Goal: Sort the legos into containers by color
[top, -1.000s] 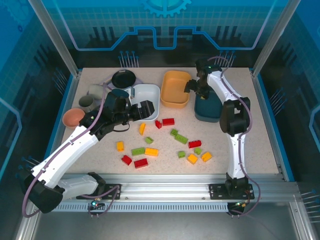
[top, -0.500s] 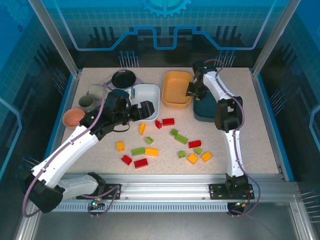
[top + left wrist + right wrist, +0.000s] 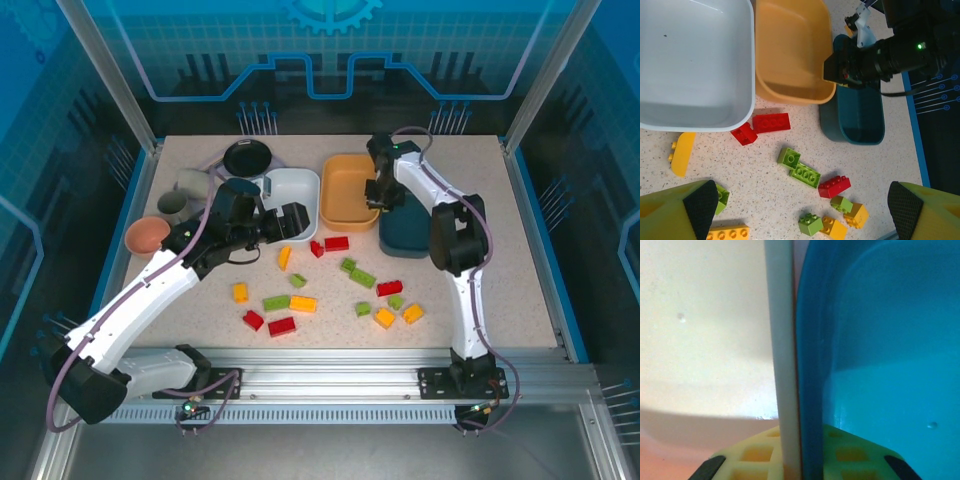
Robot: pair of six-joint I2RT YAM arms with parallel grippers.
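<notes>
Containers: white tub (image 3: 298, 186), orange tub (image 3: 345, 186) and teal tub (image 3: 410, 236) in a row at the far part of the table (image 3: 500, 250), orange and teal walls touching
Left gripper (image 3: 292, 220): jaws wide apart, holding nothing, just in front of the white tub
Right gripper (image 3: 836, 70): clamped over the touching walls of the orange tub and teal tub
Legos (image 3: 362, 278): red, green and yellow-orange, loose on the table in front of the tubs

My top camera sits high above and behind the rig and looks down on the whole table (image 3: 520, 250) from far. The left wrist camera hangs over the table at middle height, facing down. With the top view it shares the white tub (image 3: 695, 65), orange tub (image 3: 790, 50), teal tub (image 3: 860, 125) and loose bricks (image 3: 771, 122). The right wrist camera looks from very near at the side-by-side walls of the orange and teal tubs.
</notes>
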